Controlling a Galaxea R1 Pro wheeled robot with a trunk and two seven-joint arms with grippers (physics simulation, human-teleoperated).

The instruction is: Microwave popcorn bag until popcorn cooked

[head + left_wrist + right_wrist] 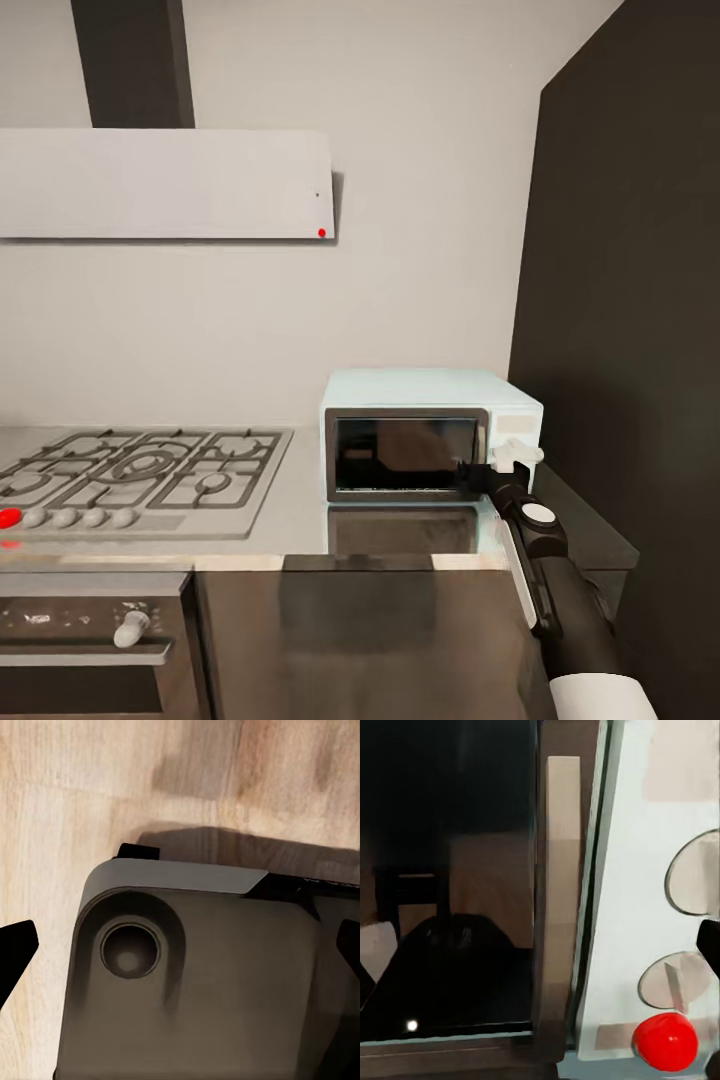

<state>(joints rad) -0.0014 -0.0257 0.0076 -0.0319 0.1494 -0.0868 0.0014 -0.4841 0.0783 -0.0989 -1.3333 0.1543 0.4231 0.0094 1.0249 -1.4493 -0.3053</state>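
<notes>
Right arm reaches up to the microwave (430, 435), its tool (478, 472) at the door's handle edge beside the knob panel, likely to work the door; grip state unclear. Microwave stands on the bench (300, 505), right of the hob (140, 475). Popcorn bag unseen.

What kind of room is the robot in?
It looks like a kitchen. There is a gas stove with knobs set into a grey countertop, a hood on the wall above it, and a small pale blue microwave on the counter.
</notes>
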